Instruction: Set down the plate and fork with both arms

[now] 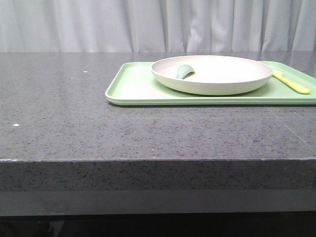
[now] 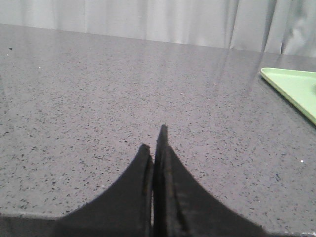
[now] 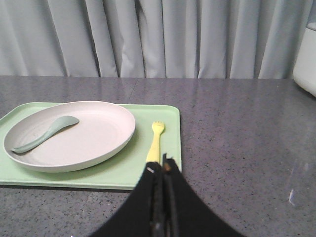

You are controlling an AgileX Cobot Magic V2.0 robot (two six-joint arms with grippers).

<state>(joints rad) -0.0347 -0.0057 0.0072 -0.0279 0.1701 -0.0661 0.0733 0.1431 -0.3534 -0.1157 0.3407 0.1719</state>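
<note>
The cream-white plate (image 1: 212,74) sits on a light green tray (image 1: 133,86) at the back right of the table, with a grey-green spoon (image 1: 184,71) in it. The pale yellow fork (image 1: 291,82) lies on the tray right of the plate. In the right wrist view the plate (image 3: 84,136), the fork (image 3: 155,138) and the spoon (image 3: 44,133) show ahead of my right gripper (image 3: 162,168), which is shut and empty near the fork's handle end. My left gripper (image 2: 154,143) is shut and empty over bare table, the tray's corner (image 2: 291,89) off to one side. Neither gripper shows in the front view.
The dark speckled table (image 1: 74,118) ends in a front edge near me. Grey curtains (image 1: 148,24) hang behind it. A white object (image 3: 306,54) stands at the edge of the right wrist view.
</note>
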